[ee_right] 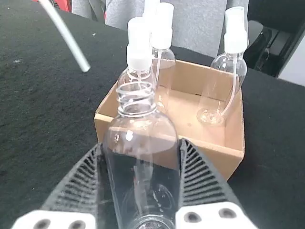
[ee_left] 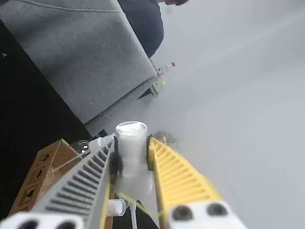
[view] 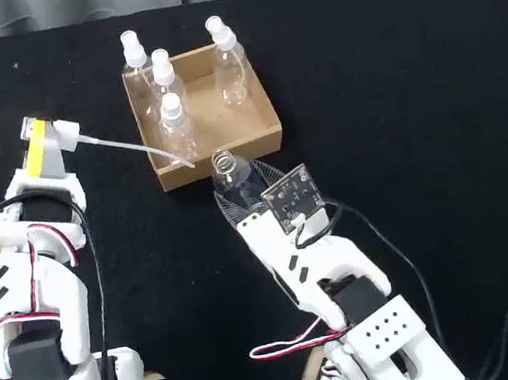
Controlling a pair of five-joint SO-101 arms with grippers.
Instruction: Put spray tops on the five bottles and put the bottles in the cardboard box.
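Open bottle (view: 232, 176) just outside the box (view: 222, 155), neck pointing at it.
The right gripper (ee_right: 140, 147) clamps the bottle. The left gripper (ee_left: 132, 143) clasps a spray top (view: 65, 133), its tube (view: 133, 147) slanting boxward. Four capped bottles (view: 229, 63) stand upright in the box.

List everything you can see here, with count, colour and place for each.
box: one, brown cardboard, on the table beyond the arms.
capped bottles: four, clear with white spray tops, upright in the box.
open bottle: one, clear, no top, in the right gripper just in front of the box.
spray top: one, white with a long tube, in the left gripper, left of the box.
table: one, black.
arms: two, white, at the near edge.
left gripper: yellow and grey fingers, shut on the spray top.
right gripper: black fingers, shut on the open bottle.
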